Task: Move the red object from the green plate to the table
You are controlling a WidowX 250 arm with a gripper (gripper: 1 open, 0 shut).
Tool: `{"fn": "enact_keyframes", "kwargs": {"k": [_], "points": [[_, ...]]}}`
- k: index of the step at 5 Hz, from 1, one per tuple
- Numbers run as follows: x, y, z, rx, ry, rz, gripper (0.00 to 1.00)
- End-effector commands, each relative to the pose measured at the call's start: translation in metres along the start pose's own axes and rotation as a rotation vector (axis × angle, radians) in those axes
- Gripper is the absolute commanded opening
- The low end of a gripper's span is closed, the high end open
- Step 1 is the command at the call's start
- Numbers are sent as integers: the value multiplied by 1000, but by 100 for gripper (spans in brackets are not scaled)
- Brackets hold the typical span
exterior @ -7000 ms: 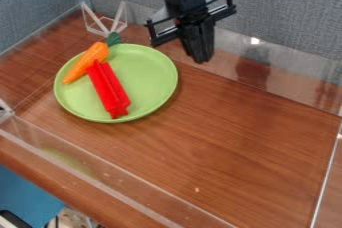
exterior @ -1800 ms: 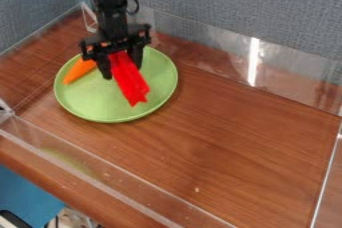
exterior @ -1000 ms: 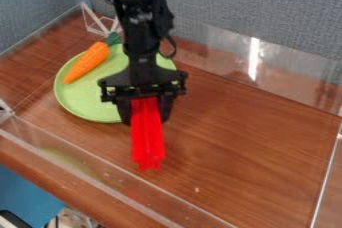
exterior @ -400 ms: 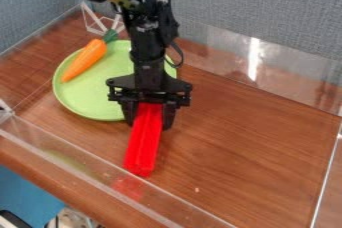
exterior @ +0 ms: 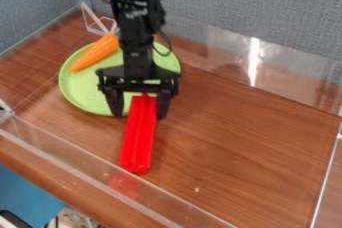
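Tool [exterior: 138, 102]: fingers spread apart, poised at the far end of the red bar [exterior: 139, 137]; contact between them cannot be determined. Bar lies lengthwise near-to-far on the wood-grain surface [exterior: 241, 142], its near end close to the clear near wall [exterior: 147, 195]. Green plate [exterior: 83, 97] sits to the left and farther back, partly hidden behind the tool. Orange carrot [exterior: 96, 53] rests on the plate's far left part, green top pointing away.
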State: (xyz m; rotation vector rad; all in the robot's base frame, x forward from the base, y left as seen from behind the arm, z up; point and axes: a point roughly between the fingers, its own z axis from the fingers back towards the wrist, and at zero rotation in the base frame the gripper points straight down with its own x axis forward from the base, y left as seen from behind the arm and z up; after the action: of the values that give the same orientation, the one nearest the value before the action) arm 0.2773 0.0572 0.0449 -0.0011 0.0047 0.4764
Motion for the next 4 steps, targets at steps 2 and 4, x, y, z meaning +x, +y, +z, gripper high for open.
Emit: {"fn": "enact_keyframes", "kwargs": {"k": [2, 4], "points": [[4, 1, 6, -7, -6, 34, 100], [-1, 1, -10, -4, 27, 19, 100]]}}
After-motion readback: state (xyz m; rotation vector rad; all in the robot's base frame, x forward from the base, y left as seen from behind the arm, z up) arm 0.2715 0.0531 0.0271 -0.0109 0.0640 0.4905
